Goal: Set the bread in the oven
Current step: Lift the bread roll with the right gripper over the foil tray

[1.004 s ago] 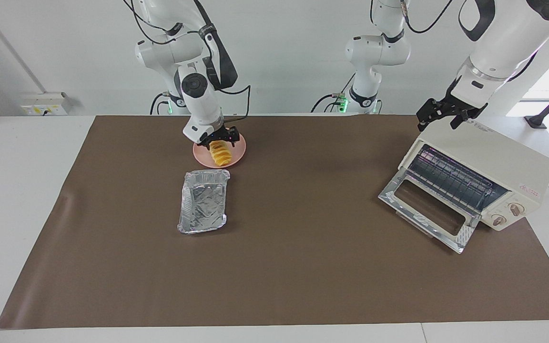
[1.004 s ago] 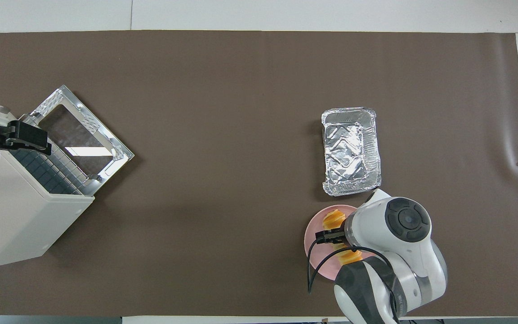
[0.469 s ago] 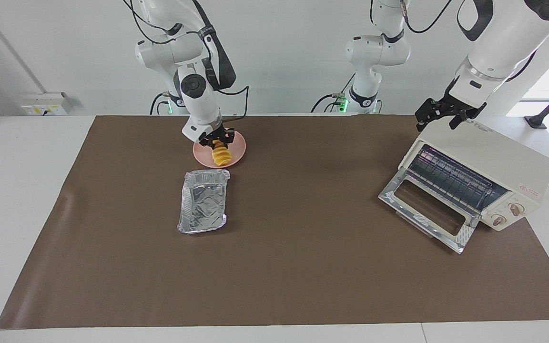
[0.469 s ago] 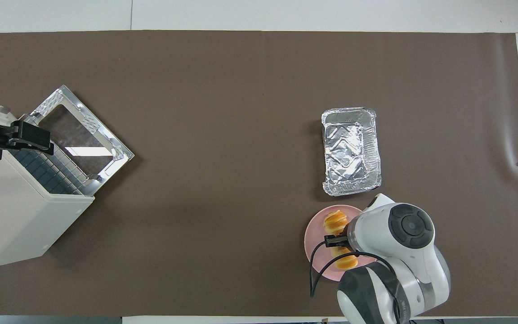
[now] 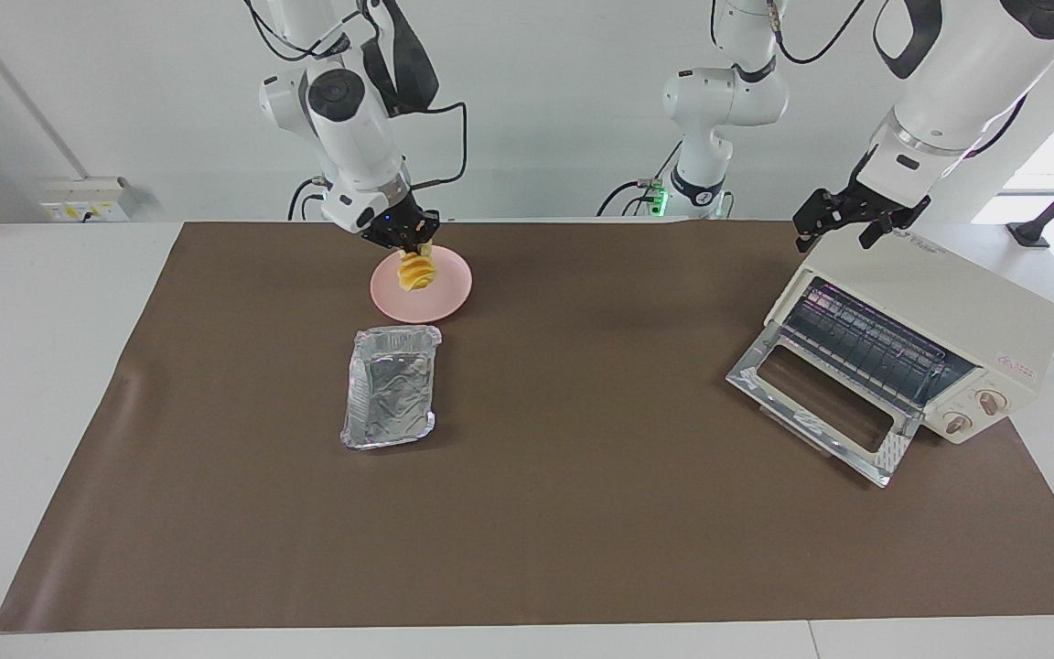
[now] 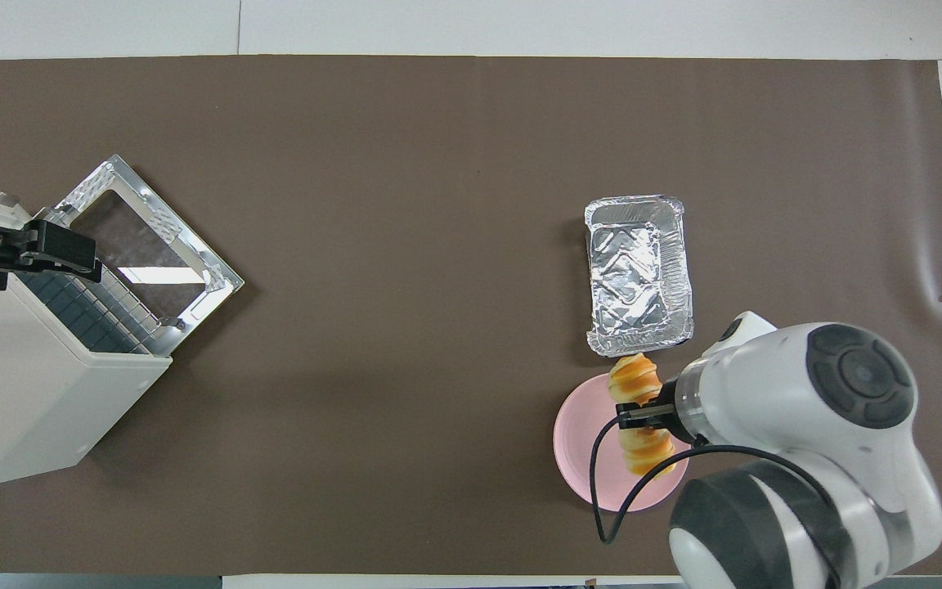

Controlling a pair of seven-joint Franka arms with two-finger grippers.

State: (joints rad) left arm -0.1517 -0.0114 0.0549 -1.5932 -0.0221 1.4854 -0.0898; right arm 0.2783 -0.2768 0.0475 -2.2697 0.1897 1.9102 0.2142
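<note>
The bread (image 5: 415,271) is gripped by the right gripper (image 5: 410,245) over the plate (image 5: 444,297) (apparently lifted clear). Left gripper (image 5: 849,218), by the oven (image 5: 948,307) top: finger state can't be told.

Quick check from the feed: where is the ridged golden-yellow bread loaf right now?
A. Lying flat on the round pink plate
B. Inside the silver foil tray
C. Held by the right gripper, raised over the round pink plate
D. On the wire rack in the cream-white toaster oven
C: the right gripper has its jaws shut on the ridged golden-yellow bread loaf, which hangs clear above the round pink plate.
</note>
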